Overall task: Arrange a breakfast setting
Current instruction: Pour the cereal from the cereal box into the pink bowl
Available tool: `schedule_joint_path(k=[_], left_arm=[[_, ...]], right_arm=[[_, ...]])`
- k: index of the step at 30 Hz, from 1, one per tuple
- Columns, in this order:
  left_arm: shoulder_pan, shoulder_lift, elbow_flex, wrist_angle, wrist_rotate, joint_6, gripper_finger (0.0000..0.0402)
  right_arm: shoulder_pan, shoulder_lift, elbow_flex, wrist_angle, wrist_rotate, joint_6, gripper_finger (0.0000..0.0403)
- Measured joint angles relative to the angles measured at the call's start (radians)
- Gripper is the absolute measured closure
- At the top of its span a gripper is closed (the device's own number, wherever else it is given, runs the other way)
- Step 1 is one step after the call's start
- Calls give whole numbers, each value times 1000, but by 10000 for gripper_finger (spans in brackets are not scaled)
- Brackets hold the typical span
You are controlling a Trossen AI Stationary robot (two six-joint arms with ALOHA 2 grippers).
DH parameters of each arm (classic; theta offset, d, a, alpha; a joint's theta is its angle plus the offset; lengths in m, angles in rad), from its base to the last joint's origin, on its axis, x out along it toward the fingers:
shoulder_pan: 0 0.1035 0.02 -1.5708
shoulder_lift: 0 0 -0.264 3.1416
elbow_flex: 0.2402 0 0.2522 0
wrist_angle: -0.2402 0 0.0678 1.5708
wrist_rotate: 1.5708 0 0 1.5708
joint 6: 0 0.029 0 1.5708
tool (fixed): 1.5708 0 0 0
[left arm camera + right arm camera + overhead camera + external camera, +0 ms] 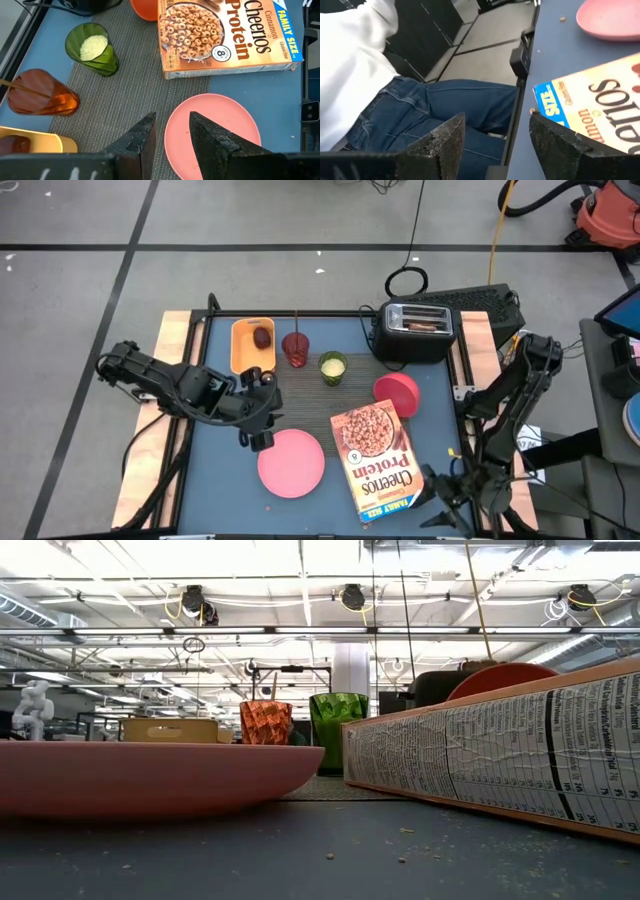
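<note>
Left end effector (258,420): hovers over the counter (440,430), fingers (142,137) parted by a narrow gap with nothing between them; the pink plate (291,463) lies just ahead and below.
Right end effector (495,145): parked off the counter's near corner, fingers partly open and empty; a seated person's jeans (445,107) fill the space beyond it.
Setting pieces: red tumbler (295,349) and green cup (333,367) stand on the dark placemat (125,100), ahead of the left end effector; the dark-red fruit (263,337) rests in an orange tray (250,330); the bowl (397,393) sits beyond the cereal box (375,460).
Risk, plate grasp: the rim is low and flat; a shallow pinch would likely slide off or skid the plate toward the box.
Risk, crowding: a swing toward the placemat could clip the tumbler or cup and tip them.
Risk, right arm: any sudden reach begins close to the person.
</note>
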State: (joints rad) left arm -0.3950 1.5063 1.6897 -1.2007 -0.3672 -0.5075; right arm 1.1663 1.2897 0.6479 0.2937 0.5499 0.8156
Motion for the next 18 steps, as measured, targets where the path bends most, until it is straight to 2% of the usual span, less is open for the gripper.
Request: schedule_joint_path(k=[12,18], left_arm=[[1,0,0,0,0,-18,277],[1,0,0,0,0,-18,277]], right_arm=[[1,63,0,-92,0,-45,193],[0,90,0,-105,0,-159,193]])
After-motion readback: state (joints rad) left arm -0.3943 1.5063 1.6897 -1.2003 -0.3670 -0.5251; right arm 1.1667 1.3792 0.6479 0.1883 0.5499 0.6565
